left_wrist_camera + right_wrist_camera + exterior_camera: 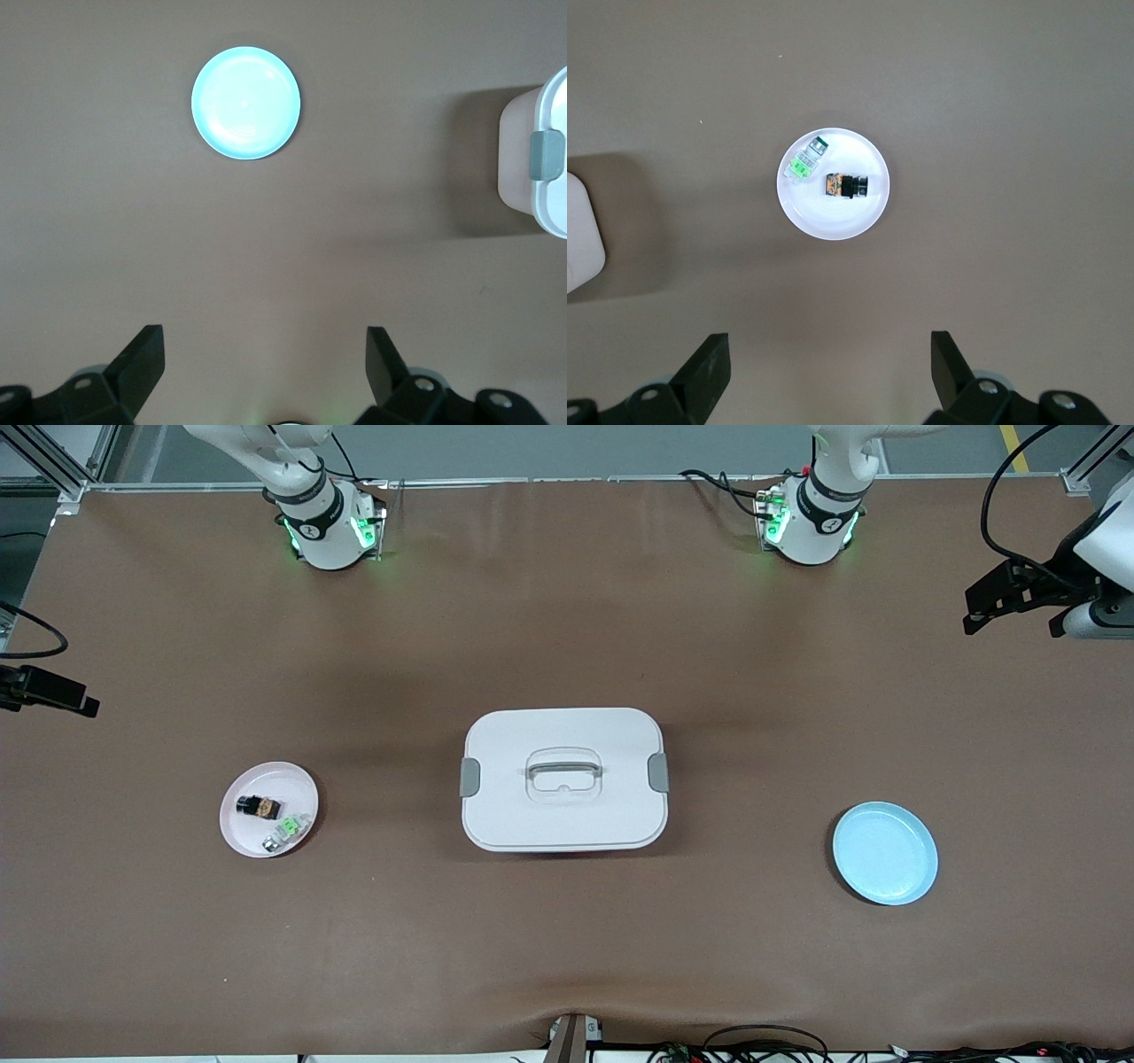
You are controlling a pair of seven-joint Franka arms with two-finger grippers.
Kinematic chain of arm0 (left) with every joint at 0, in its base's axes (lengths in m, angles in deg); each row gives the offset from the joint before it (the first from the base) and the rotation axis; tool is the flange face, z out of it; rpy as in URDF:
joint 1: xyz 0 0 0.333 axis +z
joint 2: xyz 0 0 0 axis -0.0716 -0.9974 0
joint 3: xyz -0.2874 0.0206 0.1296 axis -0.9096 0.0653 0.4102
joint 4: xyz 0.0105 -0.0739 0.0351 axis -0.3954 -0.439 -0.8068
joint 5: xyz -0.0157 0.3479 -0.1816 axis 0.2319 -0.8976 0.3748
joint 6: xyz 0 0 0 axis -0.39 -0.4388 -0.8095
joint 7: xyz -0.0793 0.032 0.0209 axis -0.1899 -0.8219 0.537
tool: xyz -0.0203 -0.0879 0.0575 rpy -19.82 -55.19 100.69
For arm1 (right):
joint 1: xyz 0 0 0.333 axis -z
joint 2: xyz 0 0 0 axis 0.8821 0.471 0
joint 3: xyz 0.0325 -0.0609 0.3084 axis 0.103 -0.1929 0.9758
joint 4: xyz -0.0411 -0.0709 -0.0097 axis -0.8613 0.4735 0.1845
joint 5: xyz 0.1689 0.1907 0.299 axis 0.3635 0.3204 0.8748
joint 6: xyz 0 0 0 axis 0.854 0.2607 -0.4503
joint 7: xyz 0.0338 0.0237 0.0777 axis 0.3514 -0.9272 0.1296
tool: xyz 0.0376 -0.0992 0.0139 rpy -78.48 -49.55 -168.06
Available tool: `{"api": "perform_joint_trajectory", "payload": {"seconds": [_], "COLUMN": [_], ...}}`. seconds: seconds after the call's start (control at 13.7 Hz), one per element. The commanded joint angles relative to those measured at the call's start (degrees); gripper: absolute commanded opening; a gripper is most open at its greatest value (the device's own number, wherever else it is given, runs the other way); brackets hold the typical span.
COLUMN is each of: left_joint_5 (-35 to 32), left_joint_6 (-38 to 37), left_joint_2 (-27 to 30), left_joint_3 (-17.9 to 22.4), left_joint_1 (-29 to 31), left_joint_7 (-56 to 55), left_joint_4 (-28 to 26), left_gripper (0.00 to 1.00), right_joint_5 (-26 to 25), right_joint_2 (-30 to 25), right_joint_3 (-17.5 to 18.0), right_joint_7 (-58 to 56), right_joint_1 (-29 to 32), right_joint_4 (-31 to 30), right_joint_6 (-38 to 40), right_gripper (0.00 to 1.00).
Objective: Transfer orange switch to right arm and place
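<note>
Orange switch lies on pink plate, touching-close to green part; risk: grabbing the wrong piece; left gripper and right gripper both open, raised, empty.

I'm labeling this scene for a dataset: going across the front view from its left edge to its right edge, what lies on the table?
Pink plate holding the orange switch and a green-and-clear part → white lidded box → blue plate.
</note>
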Motion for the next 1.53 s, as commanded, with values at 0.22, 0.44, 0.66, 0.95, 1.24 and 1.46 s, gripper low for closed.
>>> {"api": "perform_joint_trajectory", "payload": {"seconds": [0.22,0.44,0.66,0.95,1.24,1.46], "left_joint_5": [-0.09,-0.09,-0.09,0.0,-0.09,-0.09], "left_joint_6": [-0.33,0.11,0.38,0.38,0.38,0.11], "left_joint_2": [0.97,0.53,0.44,0.44,0.53,0.8], "left_joint_3": [-0.27,-0.27,-0.35,-0.44,-0.44,-0.53], "left_joint_1": [0.29,0.29,0.29,0.29,0.11,0.11], "left_joint_7": [-0.12,-0.12,-0.03,-0.12,0.05,0.05], "left_joint_4": [-0.23,0.3,0.38,0.47,0.65,1.0], "left_gripper": [1.0,1.0,1.0,1.0,1.0,1.0], "right_joint_5": [0.84,0.84,0.84,0.84,0.84,0.75], "right_joint_2": [-5.97,-11.16,-11.87,-11.87,-11.87,-11.87], "right_joint_3": [0.07,0.07,0.16,0.16,-0.02,-0.19], "right_joint_7": [0.27,0.27,0.27,0.27,0.27,0.27], "right_joint_1": [0.17,-0.18,-0.18,-0.18,-0.8,-1.33], "right_joint_4": [-7.84,-15.75,-16.65,-16.56,-16.56,-16.65], "right_joint_6": [-2.9,-8.18,-8.28,-7.75,-7.66,-7.66], "right_gripper": [1.0,1.0,1.0,1.0,1.0,1.0]}}
